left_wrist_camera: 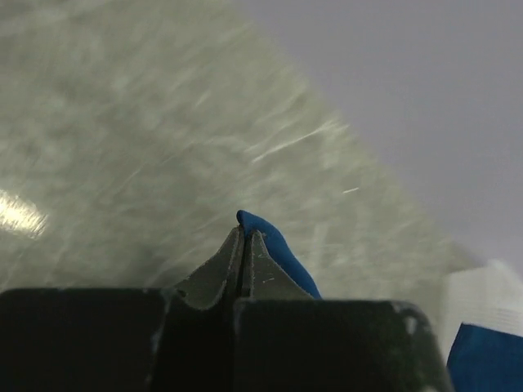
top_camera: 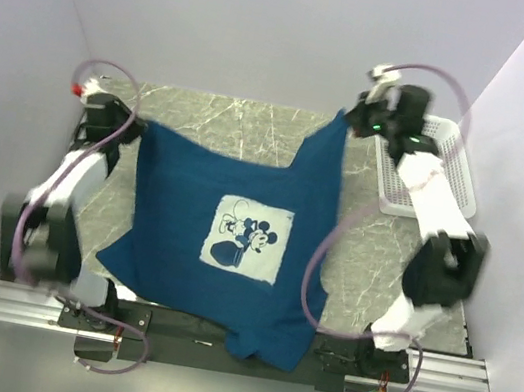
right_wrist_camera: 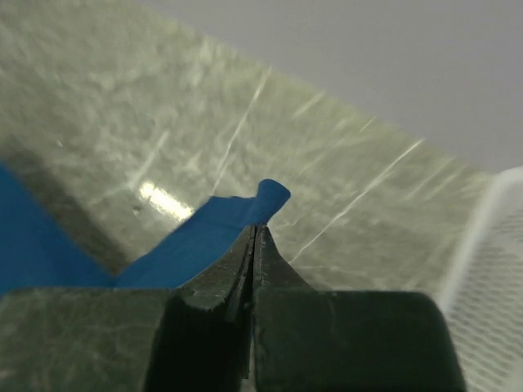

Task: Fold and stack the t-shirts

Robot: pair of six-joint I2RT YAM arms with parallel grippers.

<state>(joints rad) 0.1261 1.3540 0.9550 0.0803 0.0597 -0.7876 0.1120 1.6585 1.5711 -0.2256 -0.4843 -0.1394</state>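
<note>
The dark blue t-shirt (top_camera: 237,222) with a white square cartoon print hangs stretched between both grippers, lifted above the marble table (top_camera: 216,112); its lower end drapes over the table's near edge. My left gripper (top_camera: 137,125) is shut on the shirt's far left corner, which shows as a blue fold (left_wrist_camera: 274,245) between the fingertips in the left wrist view. My right gripper (top_camera: 349,118) is shut on the far right corner, held higher; the blue cloth (right_wrist_camera: 208,233) pokes out past its tips (right_wrist_camera: 255,233).
A white plastic mesh basket (top_camera: 428,175) stands at the far right of the table, just behind the right arm; its edge shows in the right wrist view (right_wrist_camera: 490,269) and the left wrist view (left_wrist_camera: 482,294). Walls enclose the table on three sides.
</note>
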